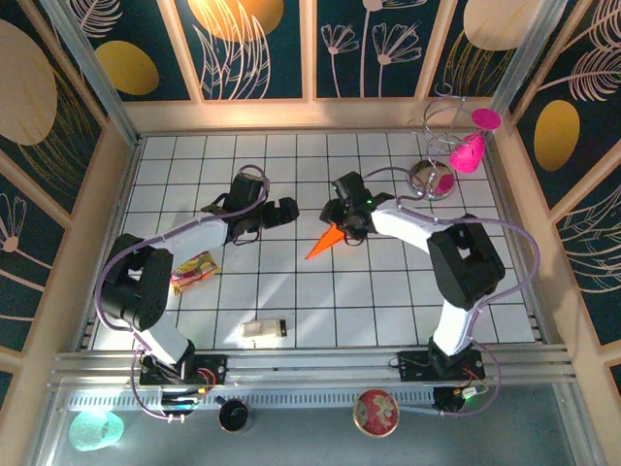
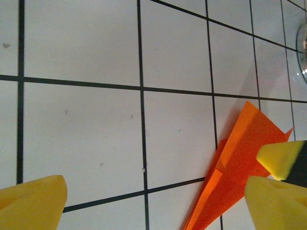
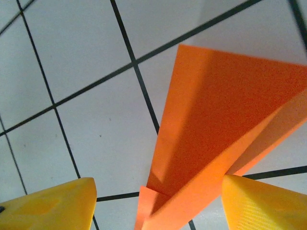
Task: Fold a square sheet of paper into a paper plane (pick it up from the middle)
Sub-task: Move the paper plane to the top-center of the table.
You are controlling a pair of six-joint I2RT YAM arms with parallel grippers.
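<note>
1. Front ledge, far left: a teal cup (image 1: 95, 429). Its contents cannot be made out.
2. Table (image 1: 388, 301), left part: a small multicoloured wrapper (image 1: 194, 270) lies flat on the white tiles, just beside the left arm's elbow.
3. Front ledge: a black cup (image 1: 234, 416) stands mouth up. The interior is dark; contents cannot be told.
4. Near edge of the table: a small beige block (image 1: 264, 330), well apart from both grippers.
5. Left gripper (image 2: 153, 206): jaws spread wide over bare tile. The yellow fingers (image 2: 33, 201) grip no object. The paper plane lies just beside the right-hand finger.
6. The paper plane (image 1: 323, 244): bright orange, folded to a narrow dart, located near the table centre between the two grippers, nose pointing toward the near left. In the top view the tail end sits under the right gripper.
7. Right gripper (image 3: 158, 206): jaws spread, straddling the plane. One finger stands clear of the paper; the other sits at the paper's edge, and contact cannot be confirmed.
8. Front ledge, right of centre: a round red tin (image 1: 375, 412), seen from above with a patterned top.
9. Far right corner: a silver dish (image 1: 427, 175) at the foot of a wire spiral stand (image 1: 439, 121). A pink item rests in the dish. A pink cone-shaped piece (image 1: 468, 153) sits beside the wire.
</note>
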